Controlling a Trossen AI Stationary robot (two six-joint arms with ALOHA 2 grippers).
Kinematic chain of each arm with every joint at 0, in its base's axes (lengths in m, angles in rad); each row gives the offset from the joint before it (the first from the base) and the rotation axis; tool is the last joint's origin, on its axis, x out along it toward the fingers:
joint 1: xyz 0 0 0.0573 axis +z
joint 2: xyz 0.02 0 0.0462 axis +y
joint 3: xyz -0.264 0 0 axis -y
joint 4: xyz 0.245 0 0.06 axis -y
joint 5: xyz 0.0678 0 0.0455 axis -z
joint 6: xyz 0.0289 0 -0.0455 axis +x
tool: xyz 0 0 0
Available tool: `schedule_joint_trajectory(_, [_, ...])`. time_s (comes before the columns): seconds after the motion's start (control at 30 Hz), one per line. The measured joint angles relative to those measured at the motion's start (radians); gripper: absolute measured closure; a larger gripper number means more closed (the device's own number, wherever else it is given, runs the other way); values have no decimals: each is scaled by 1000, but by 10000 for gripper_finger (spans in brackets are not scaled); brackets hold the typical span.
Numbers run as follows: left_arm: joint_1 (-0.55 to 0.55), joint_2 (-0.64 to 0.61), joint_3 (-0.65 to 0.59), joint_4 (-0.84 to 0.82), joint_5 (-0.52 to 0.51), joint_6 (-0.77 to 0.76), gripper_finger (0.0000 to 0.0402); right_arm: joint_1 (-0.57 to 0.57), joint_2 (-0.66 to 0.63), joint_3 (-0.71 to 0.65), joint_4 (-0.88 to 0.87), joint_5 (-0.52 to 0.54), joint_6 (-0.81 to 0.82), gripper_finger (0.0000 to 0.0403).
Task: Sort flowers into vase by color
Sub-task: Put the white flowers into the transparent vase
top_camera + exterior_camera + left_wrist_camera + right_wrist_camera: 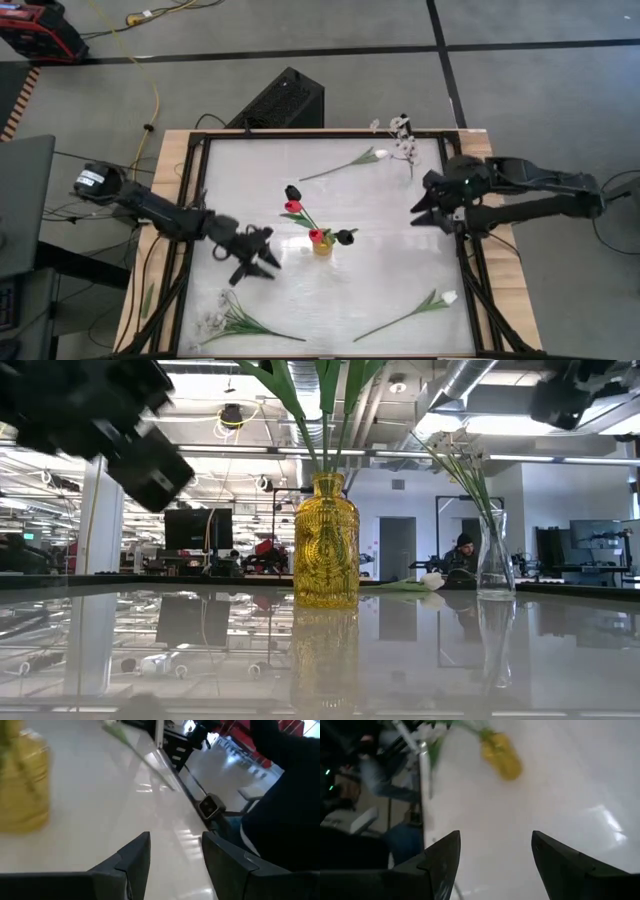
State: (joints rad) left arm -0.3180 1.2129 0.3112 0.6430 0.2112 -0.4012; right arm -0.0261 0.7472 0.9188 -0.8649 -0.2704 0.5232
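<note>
High view: I'm seeing red and dark tulips [300,205] already standing in the yellow vase [321,243], while white tulips [372,156] and a spray [225,318] are still lying on the table [380,280].

Low view: a spray is sitting in the clear vase [495,560].

Left wrist: my left gripper [175,857] is hanging released, empty.

Right wrist: my right gripper [495,852] is waiting spread, empty too.

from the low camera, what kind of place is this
Probably a big open-plan lab or workshop: exposed silver ceiling ducts, rows of dark desk monitors, and a seated person in a dark cap far behind the yellow glass vase.
</note>
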Motion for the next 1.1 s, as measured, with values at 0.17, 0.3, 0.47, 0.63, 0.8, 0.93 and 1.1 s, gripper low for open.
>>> schedule_joint_trajectory(0.17, [-227,0,148,-282,-255,30,236,158,81,0,68,67,44,132])
schedule_joint_trajectory(0.3, [-369,27,272,-525,-438,-43,236,268,157,0,102,78,78,132])
schedule_joint_trajectory(0.47, [-475,160,388,-657,-507,-180,236,375,245,0,127,84,154,132])
schedule_joint_trajectory(0.63, [-504,337,534,-792,-438,-221,236,453,317,0,174,94,212,132])
schedule_joint_trajectory(0.8, [-542,478,699,-975,-443,-223,236,506,374,0,189,97,233,132])
schedule_joint_trajectory(0.93, [-560,564,795,-1130,-452,-256,236,537,404,0,203,109,248,132])
schedule_joint_trajectory(1.1, [-569,629,821,-1128,-387,-296,236,571,427,0,205,151,238,132])
